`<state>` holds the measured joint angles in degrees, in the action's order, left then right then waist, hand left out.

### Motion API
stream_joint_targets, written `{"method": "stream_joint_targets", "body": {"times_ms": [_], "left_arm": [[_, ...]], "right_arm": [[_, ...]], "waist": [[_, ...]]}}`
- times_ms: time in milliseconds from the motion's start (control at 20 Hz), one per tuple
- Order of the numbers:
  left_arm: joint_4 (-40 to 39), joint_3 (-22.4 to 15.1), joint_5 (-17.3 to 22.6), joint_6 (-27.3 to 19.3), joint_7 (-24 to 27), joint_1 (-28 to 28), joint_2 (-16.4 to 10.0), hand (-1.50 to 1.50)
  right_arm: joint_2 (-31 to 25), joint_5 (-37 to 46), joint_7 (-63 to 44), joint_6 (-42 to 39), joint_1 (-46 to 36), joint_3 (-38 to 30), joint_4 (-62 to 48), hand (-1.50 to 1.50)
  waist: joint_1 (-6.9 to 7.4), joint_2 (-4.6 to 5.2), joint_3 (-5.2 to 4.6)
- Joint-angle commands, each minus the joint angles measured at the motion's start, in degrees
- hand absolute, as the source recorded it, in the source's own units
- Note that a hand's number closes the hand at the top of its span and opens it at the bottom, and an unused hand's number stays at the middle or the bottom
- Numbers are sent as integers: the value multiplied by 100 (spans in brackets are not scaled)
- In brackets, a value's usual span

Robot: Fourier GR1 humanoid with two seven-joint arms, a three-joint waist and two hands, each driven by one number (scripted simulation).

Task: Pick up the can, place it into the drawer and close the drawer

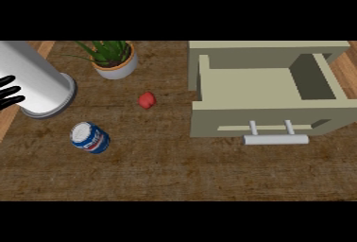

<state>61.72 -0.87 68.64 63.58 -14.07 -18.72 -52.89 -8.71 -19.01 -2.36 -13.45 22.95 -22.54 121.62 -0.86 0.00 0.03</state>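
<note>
Can (90,137): blue and white, standing on the tabletop (174,175) near its left edge, about midway between the near and far edges, nothing touching it. Left hand (8,90): only partly in view at the left edge, with a white cylinder (38,80) beside it, above and well apart from the can. Its fingers (12,100) are spread, roughly straight and holding nothing. The right hand does not show. Drawer (258,87): pulled open at the tabletop's right side toward the far right corner, with a bare beige inside. Its pale bar handle (275,139) faces the near edge. Potted plant (115,59): at the far edge, left of the drawer. Small red object (146,100): lies between the can and the drawer, a short way from the drawer's left wall and not touching it.
</note>
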Motion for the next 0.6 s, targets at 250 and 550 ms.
{"method": "stream_joint_targets", "body": {"times_ms": [250, 550], "left_arm": [[185, -74, -256, -173, -399, 7, 639, -150], [408, 21, -1122, -786, -430, -204, 1335, -150]], "right_arm": [[1, -462, 24, -455, 196, -677, 6, -150], [11, -666, -414, -473, 261, -870, 377, -150]], "waist": [[39, -5, -1], [41, -6, -3]]}}
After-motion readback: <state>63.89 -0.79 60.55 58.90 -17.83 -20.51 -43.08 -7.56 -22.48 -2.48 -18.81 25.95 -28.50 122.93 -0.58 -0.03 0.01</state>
